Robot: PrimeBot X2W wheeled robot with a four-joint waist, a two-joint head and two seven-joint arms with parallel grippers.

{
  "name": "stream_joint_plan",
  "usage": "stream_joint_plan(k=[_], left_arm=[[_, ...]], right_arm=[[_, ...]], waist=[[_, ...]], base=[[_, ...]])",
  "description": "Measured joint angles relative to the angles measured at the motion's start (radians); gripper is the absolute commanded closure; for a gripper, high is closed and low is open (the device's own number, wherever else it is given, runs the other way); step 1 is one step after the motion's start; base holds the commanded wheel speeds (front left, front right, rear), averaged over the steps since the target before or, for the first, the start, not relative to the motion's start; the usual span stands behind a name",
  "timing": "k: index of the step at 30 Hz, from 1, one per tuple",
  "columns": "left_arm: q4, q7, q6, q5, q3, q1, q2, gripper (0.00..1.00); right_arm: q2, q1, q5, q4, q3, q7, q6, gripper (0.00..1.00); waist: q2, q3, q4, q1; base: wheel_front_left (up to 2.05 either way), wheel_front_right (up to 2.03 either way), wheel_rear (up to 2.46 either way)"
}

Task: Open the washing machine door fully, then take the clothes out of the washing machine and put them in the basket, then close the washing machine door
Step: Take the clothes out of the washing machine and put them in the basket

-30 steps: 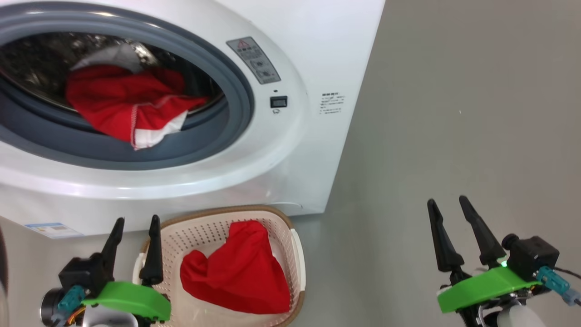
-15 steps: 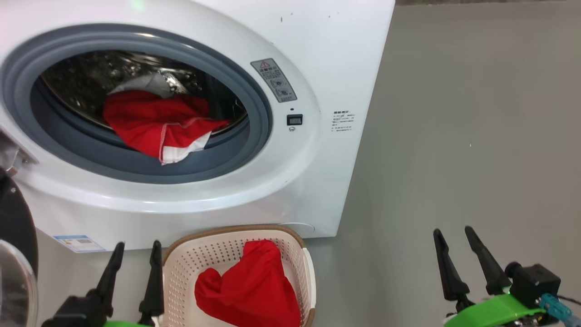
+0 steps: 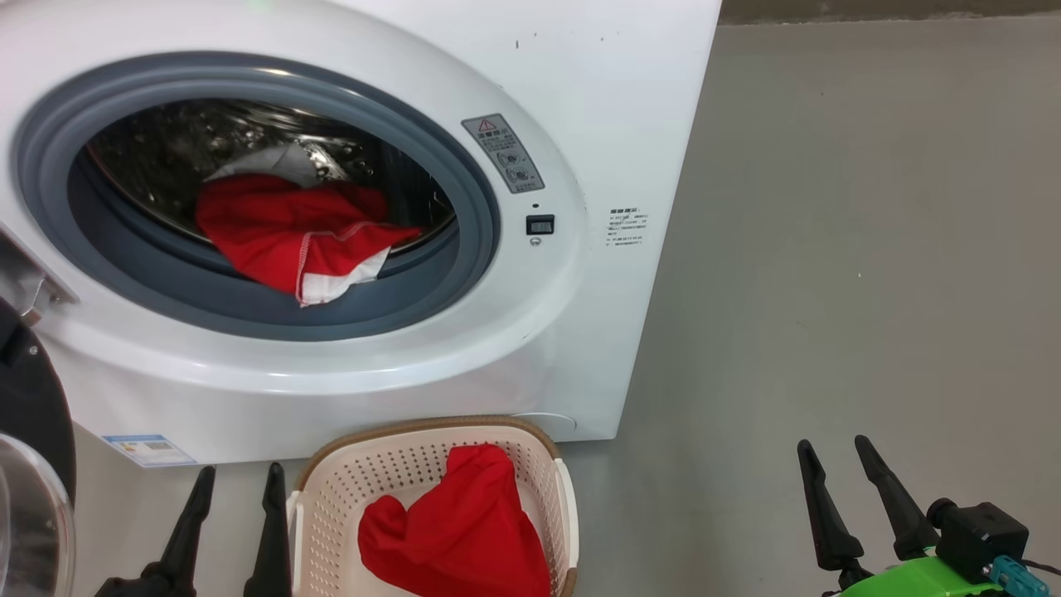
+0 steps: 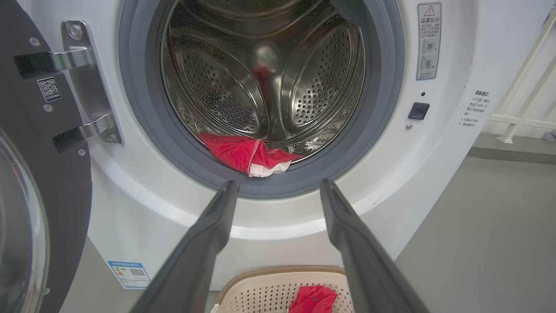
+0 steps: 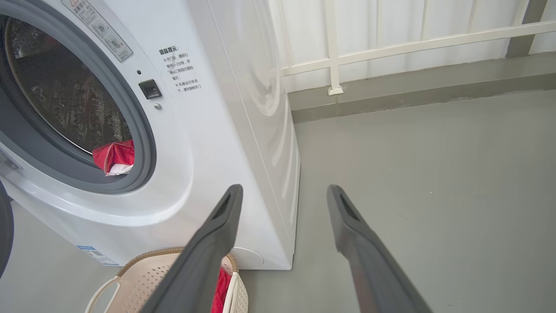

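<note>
1 washing machine [image 3: 580,83], door [image 3: 33,431] swung open, 1 basket [image 3: 331,514] on the floor [image 3: 829,249] just before it.
1 red garment with white panel [image 3: 290,240] droops over the drum's [image 3: 166,149] front lip, 1 plain red garment [image 3: 456,531] lies in the basket (2 in all). Left end effector [image 3: 240,470] and right end effector [image 3: 832,444] point forward, fingers wide, holding nothing.

Red clothes [image 3: 265,232] in washing machine [image 3: 597,83]
</note>
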Motion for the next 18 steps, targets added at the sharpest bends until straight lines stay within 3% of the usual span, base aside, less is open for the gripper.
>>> stream_joint_plan(k=[13, 18], left_arm=[[0.002, 0.0, 0.0, 0.005, -0.016, -0.012, 0.0, 0.0], [0.049, 0.0, -0.001, 0.039, -0.032, -0.118, 0.0, 0.0]], right_arm=[[0.0, -0.008, 0.0, -0.005, 0.006, 0.0, 0.0, 0.0], [0.0, -0.038, 0.0, -0.012, 0.008, 0.0, 0.0, 0.0]], waist=[[0.0, 0.034, -0.002, 0.0], [0.0, 0.071, -0.004, -0.0001]], base=[[0.0, 0.0, 0.0], [0.0, 0.0, 0.0]])
